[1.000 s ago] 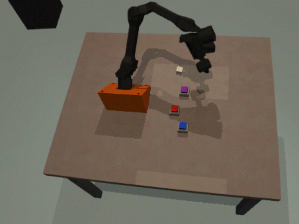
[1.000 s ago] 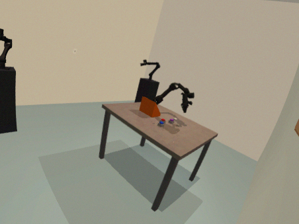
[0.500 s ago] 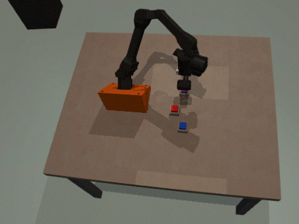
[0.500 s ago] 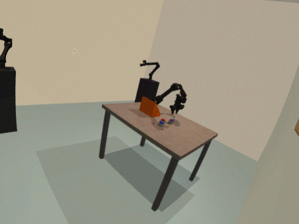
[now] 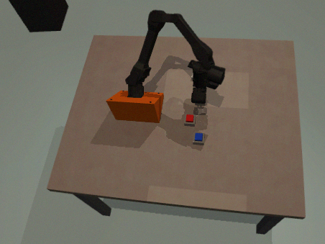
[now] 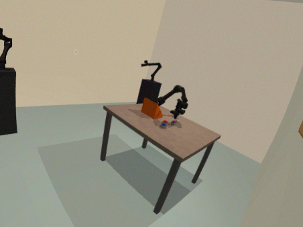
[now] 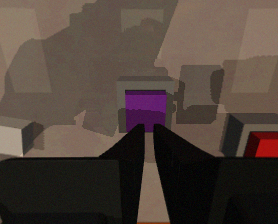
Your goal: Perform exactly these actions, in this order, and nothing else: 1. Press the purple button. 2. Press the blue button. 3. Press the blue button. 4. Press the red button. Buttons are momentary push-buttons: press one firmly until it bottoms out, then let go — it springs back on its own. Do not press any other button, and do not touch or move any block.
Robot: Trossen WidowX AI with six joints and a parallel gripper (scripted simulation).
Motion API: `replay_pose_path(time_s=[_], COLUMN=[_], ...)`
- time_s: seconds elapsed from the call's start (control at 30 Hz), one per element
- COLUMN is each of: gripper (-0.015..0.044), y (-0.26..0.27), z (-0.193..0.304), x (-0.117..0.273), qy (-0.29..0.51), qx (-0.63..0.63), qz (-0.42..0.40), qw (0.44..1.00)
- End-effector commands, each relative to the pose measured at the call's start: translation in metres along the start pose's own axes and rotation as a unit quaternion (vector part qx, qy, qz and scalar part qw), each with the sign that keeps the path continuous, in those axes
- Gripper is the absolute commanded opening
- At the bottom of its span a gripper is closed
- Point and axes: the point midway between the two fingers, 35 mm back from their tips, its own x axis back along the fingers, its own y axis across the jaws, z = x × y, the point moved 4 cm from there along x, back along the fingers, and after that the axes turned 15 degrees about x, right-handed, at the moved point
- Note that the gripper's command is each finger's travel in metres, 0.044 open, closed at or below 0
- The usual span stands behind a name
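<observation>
While the arm reaches out from its orange base, set left of the middle of the surface, the claw is seen with its fingers pressed together and nothing between them, poised just over the purple button. That button lies near the centre of the surface, toward the far edge from the other two; from above it is hidden under the claw. A white block is seen at the left of the wrist view, apart from the fingers. Further right, the red button sits just beside the purple one, and the blue button is placed a little nearer the front edge.

Step one is judged to be in hand, with no press yet completed. A risk is posed by the fingertips being aimed at the near edge of the purple cap: a glancing press could slip onto the grey housing and not bottom out. The red button could be clipped by sideways drift, spoiling the order. The block could be nudged on retreat.

No writing, brand or label can be read anywhere.
</observation>
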Motion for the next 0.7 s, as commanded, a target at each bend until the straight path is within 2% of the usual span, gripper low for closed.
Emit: replay_pose_path(time_s=[0.0,0.67], gripper=[0.0020,0.0020], y=[0.000,0.001], z=[0.000,-0.001], x=[0.000,-0.029], qy=[-0.002,-0.002], qx=[-0.002,-0.002], qz=[-0.002,-0.002], qw=[1.000,1.000])
